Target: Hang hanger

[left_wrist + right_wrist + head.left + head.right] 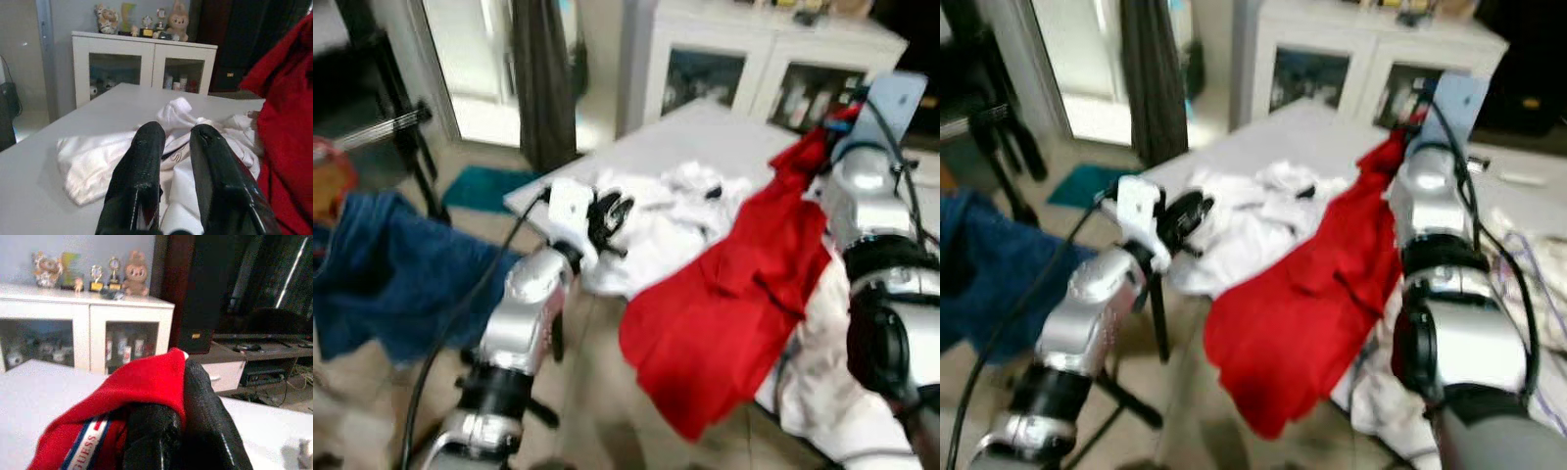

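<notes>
Firstly, eye views: a red garment (pixel 734 294) is held up by the right gripper (pixel 837 122) and hangs over the white table's (pixel 705 132) edge; no hanger can be made out.
Left wrist view: the left gripper (pixel 176 142) is seen above white clothes (pixel 98 161), fingers slightly apart, empty.
Right wrist view: the fingers (pixel 205 411) are clamped on the red collar.

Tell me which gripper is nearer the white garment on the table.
Left. The left gripper hovers right over the white garment on the table. The right gripper, farther off, is shut on the red garment.
</notes>
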